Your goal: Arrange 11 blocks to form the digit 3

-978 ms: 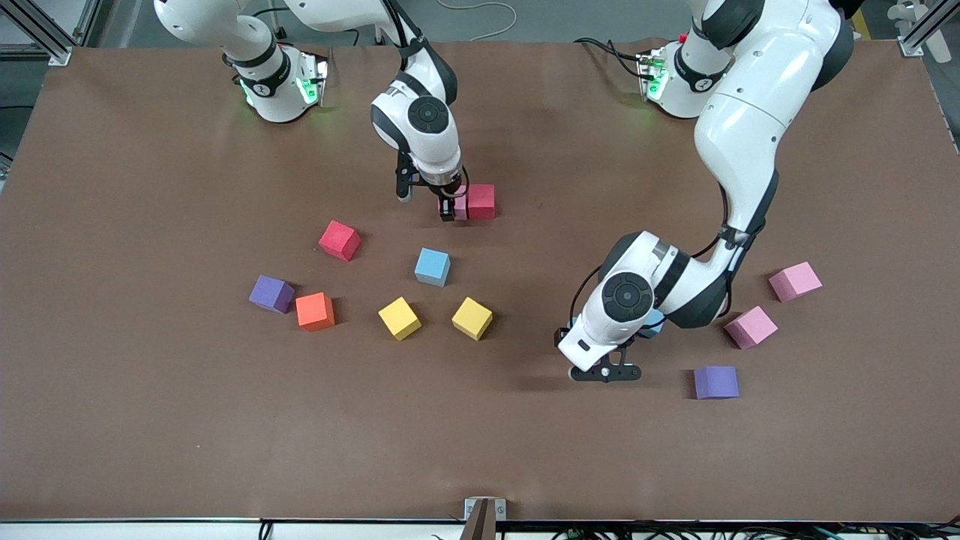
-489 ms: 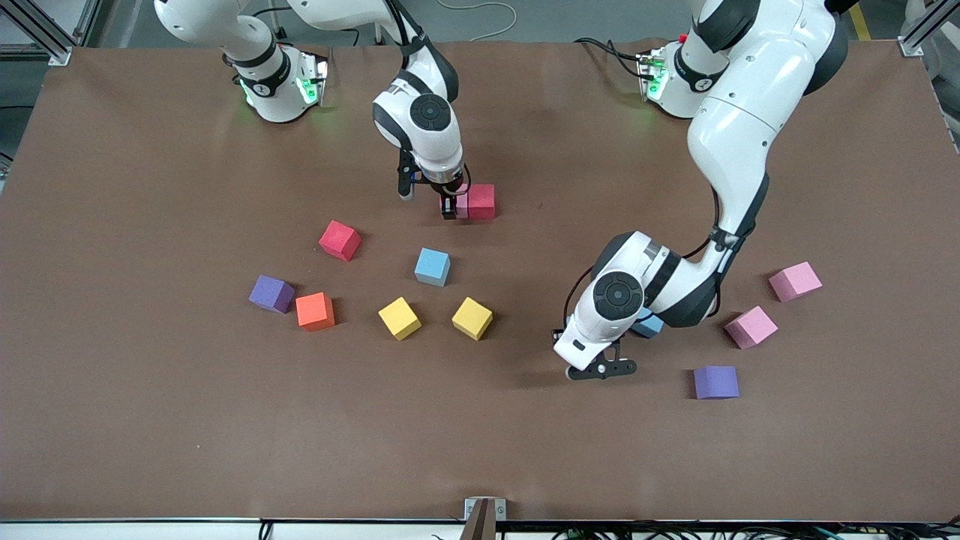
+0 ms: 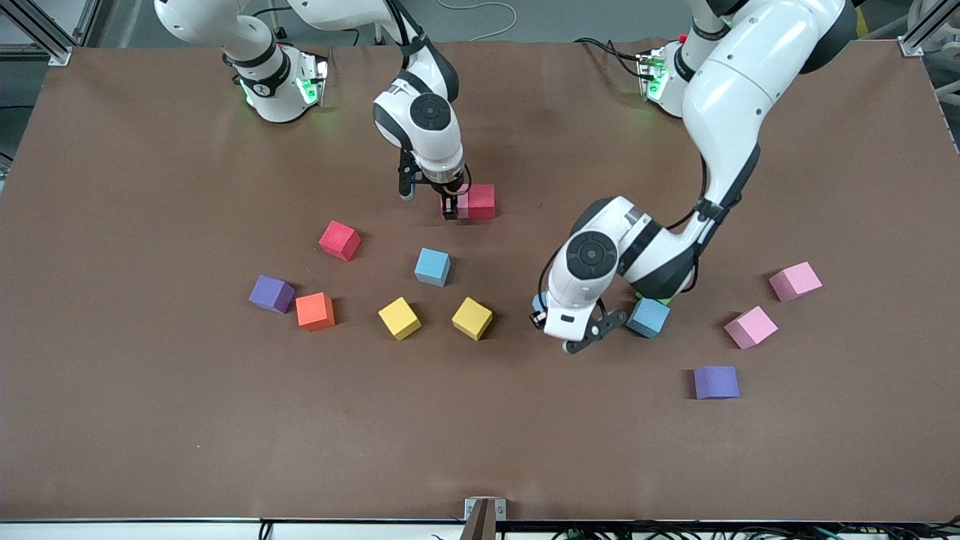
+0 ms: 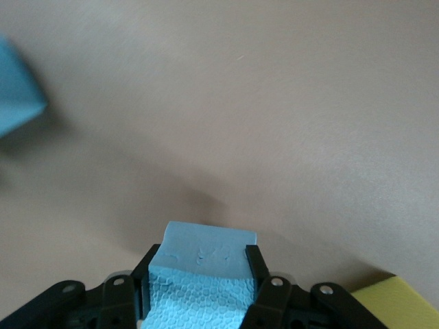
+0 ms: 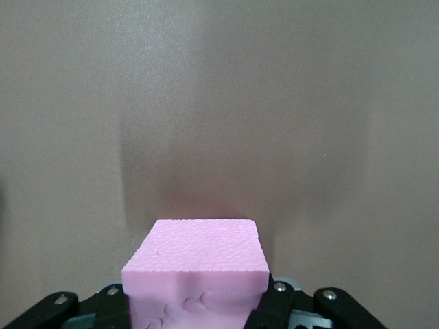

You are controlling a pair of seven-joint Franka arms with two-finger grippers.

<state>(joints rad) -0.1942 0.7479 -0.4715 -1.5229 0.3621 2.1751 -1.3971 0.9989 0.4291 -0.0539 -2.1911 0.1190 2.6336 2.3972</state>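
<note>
**Both grippers clamp foam cubes over the brown table**

Front view: the right gripper (image 3: 450, 204) stands low beside a red matte foam cube (image 3: 481, 201) in the middle of the brown table (image 3: 150, 420), toward the robots' bases; a pink foam cube (image 3: 459, 205) shows between its fingers, touching the red one. The left gripper (image 3: 541, 309) hangs over the table between a yellow foam cube (image 3: 472, 318) and a light blue foam cube (image 3: 649, 317); only a sliver of blue shows at its fingers. A green cube (image 3: 645, 298) peeks out from under the left arm, just beside that light blue cube. Loose blocks lie scattered: a second red cube (image 3: 340, 240), another light blue cube (image 3: 433, 266), a second yellow cube (image 3: 399, 318), an orange cube (image 3: 314, 310) and a purple cube (image 3: 271, 293) just beside it. Toward the left arm's end lie two pink cubes (image 3: 795, 281) (image 3: 751, 327) and a second purple cube (image 3: 715, 382), nearest the camera.

Left wrist view: the black fingers (image 4: 255, 264) pinch a held light blue foam cube (image 4: 201, 277) on two sides.

Right wrist view: the fingers (image 5: 274, 291) pinch the pink cube at its lower sides.
</note>
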